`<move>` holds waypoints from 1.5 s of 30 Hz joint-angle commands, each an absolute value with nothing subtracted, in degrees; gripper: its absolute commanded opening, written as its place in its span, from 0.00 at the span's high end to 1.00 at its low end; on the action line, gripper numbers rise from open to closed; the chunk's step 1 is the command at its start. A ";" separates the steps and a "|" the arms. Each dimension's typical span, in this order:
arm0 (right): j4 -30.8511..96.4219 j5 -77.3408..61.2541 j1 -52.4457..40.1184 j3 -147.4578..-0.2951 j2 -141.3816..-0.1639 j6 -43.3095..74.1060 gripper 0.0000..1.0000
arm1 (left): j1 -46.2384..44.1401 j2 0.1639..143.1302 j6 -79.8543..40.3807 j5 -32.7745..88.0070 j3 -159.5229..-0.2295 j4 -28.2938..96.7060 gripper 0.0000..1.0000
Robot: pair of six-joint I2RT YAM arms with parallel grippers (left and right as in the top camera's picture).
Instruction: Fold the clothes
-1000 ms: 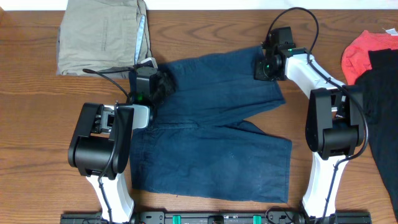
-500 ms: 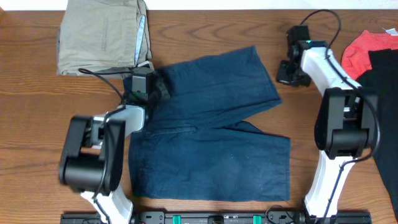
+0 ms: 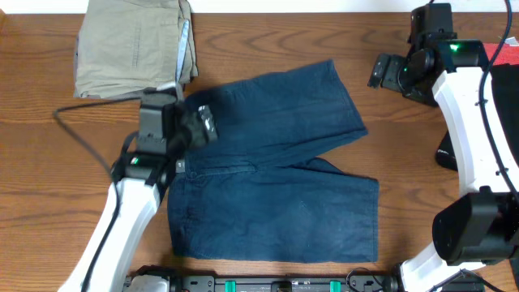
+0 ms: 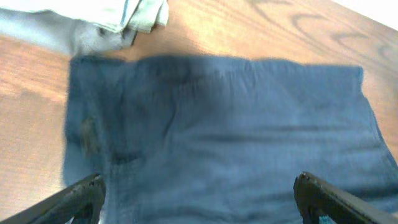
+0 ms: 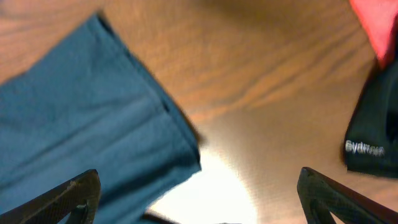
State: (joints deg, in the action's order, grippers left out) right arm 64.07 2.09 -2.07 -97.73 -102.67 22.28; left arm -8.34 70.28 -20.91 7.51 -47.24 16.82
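Dark blue shorts (image 3: 276, 170) lie flat in the middle of the table, the upper leg folded diagonally across toward the back right. My left gripper (image 3: 203, 126) hovers over the shorts' upper left corner, open and holding nothing. In the left wrist view the left gripper (image 4: 199, 186) stands wide apart above the blue cloth (image 4: 217, 118). My right gripper (image 3: 379, 73) is off the shorts, over bare wood to their right, open. Through the right wrist view the right gripper (image 5: 199, 180) is empty, with the shorts' hem (image 5: 81, 118) at its left.
A folded khaki garment (image 3: 130, 45) lies at the back left, close to the shorts' corner, and shows in the left wrist view (image 4: 93, 25). A red garment (image 3: 478, 69) and a black one (image 3: 503, 122) lie at the right edge.
Both grippers opened and let go of the folded leg's edge. The right arm swung right, off the shorts. The left arm drew back slightly toward the left.
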 commanded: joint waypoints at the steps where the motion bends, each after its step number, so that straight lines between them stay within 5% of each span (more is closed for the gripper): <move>1: 66.81 -0.47 -2.96 -97.91 -101.27 21.67 0.04 | -8.05 62.76 -19.79 7.11 -47.13 22.94 0.02; 12: 73.32 0.16 -5.89 -90.63 -94.15 22.28 0.09 | -8.05 43.88 -28.84 4.67 -47.13 53.74 0.02; 23: 64.25 -7.44 -9.85 -70.83 -87.92 22.48 0.01 | -8.05 52.31 -30.72 4.71 -46.59 62.15 0.02; 25: 62.30 -9.39 -11.31 -67.96 -87.94 20.47 0.11 | -8.05 55.42 -30.74 4.71 -46.22 62.11 0.02; 27: 60.40 -11.49 -12.80 -65.69 -87.96 18.85 0.29 | -8.05 58.70 -30.74 4.71 -46.17 62.08 0.02; 29: 58.22 -13.17 -14.57 -63.64 -87.96 18.59 0.60 | -8.05 61.82 -30.72 4.71 -46.17 61.65 0.00; 30: 57.04 -13.72 -15.59 -62.67 -87.96 18.57 0.66 | -8.05 63.68 -30.52 4.69 -46.17 60.97 0.06; 35: 50.00 -14.85 -19.14 -58.89 -88.14 18.63 0.82 | -8.05 70.81 -28.12 4.73 -46.17 56.66 0.58; 38: 46.00 -16.82 -19.97 -57.47 -88.86 19.44 0.99 | -8.05 75.11 -28.12 4.71 -46.17 53.36 0.63; 45: 35.83 -21.47 -19.99 -57.32 -93.17 14.52 0.99 | -8.05 81.60 -28.12 4.71 -46.17 43.09 0.72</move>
